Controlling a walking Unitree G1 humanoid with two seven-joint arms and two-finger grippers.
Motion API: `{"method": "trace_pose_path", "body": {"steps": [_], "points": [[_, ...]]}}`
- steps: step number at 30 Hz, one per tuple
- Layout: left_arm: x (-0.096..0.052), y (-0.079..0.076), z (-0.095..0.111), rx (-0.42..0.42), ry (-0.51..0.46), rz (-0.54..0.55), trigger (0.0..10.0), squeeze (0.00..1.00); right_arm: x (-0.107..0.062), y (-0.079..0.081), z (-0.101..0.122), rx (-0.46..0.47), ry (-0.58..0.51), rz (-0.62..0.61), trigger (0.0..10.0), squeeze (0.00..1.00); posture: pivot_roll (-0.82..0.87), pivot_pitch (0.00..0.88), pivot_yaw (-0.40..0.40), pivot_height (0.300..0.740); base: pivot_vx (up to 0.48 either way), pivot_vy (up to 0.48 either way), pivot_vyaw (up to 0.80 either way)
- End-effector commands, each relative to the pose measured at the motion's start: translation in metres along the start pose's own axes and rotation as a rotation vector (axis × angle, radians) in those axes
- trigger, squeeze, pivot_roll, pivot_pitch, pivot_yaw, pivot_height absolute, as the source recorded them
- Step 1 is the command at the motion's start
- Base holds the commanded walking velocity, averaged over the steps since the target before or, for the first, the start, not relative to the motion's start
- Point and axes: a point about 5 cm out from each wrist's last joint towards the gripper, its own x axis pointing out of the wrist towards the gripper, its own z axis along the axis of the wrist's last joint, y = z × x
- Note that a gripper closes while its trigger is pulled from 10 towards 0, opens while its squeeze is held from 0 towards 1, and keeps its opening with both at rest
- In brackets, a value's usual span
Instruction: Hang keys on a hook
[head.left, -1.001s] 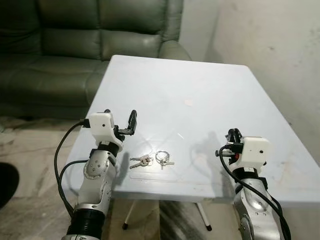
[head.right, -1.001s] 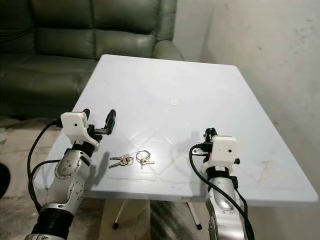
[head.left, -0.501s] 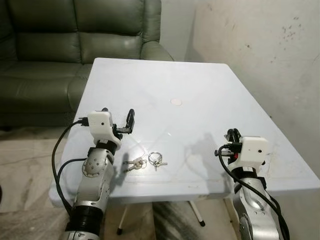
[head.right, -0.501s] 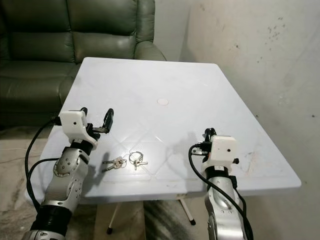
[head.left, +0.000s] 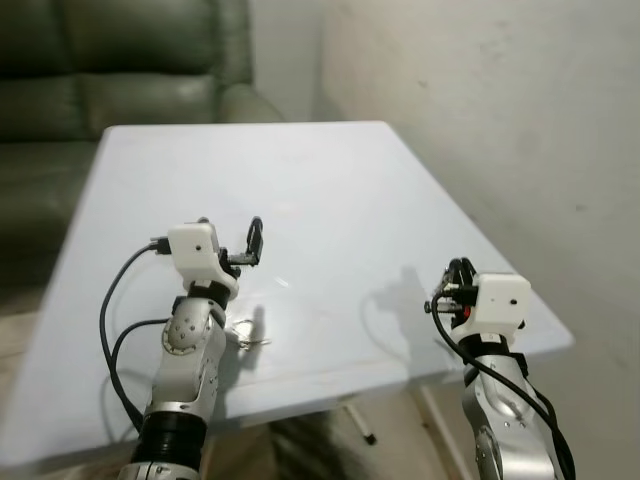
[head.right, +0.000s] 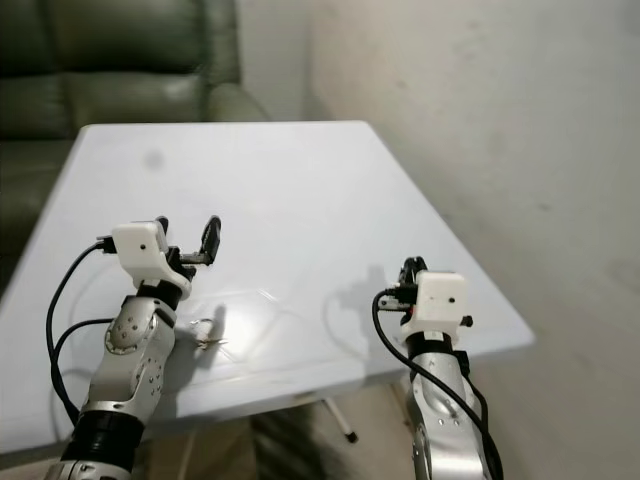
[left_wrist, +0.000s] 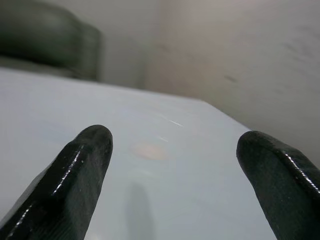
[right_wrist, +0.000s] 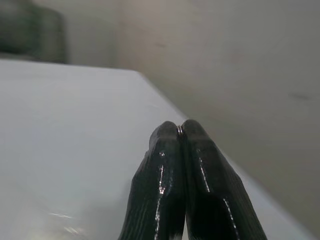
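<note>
The keys (head.left: 247, 333) lie on the white table (head.left: 330, 200) near its front edge, just beside the left forearm and partly hidden behind it. They come out blurred in both eye views, a small glint of metal and no more, so I can't judge which way their long axis runs or how many there are.

The left gripper (head.left: 232, 243) hovers above the table with its 2 fingers (left_wrist: 75, 172) spread well apart and nothing between them. The keys sit below and behind the fingertips, back toward the robot's own body, so by my reckoning the wrist has to tip down and draw back before it can close on them.

The right gripper (head.left: 457, 283) is held up near the table's right front corner, its 2 fingers (right_wrist: 170, 170) pressed tight together and holding nothing. It is well apart from the keys, with a stretch of bare tabletop between. The left arm is plainly the nearer and looks the natural one for the pickup.

I see no hook from here. A plain wall (head.left: 500, 110) stands to the right of the table and a dark sofa (head.left: 120, 60) behind it.

No brand, label or readable writing shows on the grippers, table or wall.
</note>
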Motion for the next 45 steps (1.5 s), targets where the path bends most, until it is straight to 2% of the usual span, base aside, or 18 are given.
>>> {"method": "trace_pose_path", "body": {"steps": [1,14,21,28,45], "points": [[0.0,0.0,0.001,0.024,0.0,0.002,10.0,0.0,0.001,0.001,0.003,0.007,-0.01,-0.002,10.0,0.0,-0.01,0.02,-0.076,0.74,0.0,0.0,-0.78],[-0.004,0.001,0.0,0.022,0.008,0.023,10.0,0.0,-0.001,-0.001,0.003,0.003,-0.007,-0.012,10.0,0.0,-0.01,0.043,-0.079,0.74,0.0,0.0,-0.78],[-0.018,0.002,-0.007,0.031,0.035,0.015,10.0,0.0,-0.006,-0.006,0.001,-0.006,0.0,-0.023,10.0,0.0,-0.02,0.052,-0.077,0.74,0.0,0.0,-0.78],[-0.038,0.006,-0.014,0.025,0.066,0.026,10.0,0.0,-0.022,-0.013,-0.004,-0.018,0.025,-0.047,10.0,0.0,-0.02,0.055,-0.076,0.74,0.0,0.0,-0.78],[-0.041,0.005,-0.011,0.023,0.072,0.025,10.0,0.0,-0.025,-0.011,-0.001,-0.017,0.026,-0.059,10.0,0.0,-0.02,0.048,-0.07,0.74,0.0,0.0,-0.78]]}}
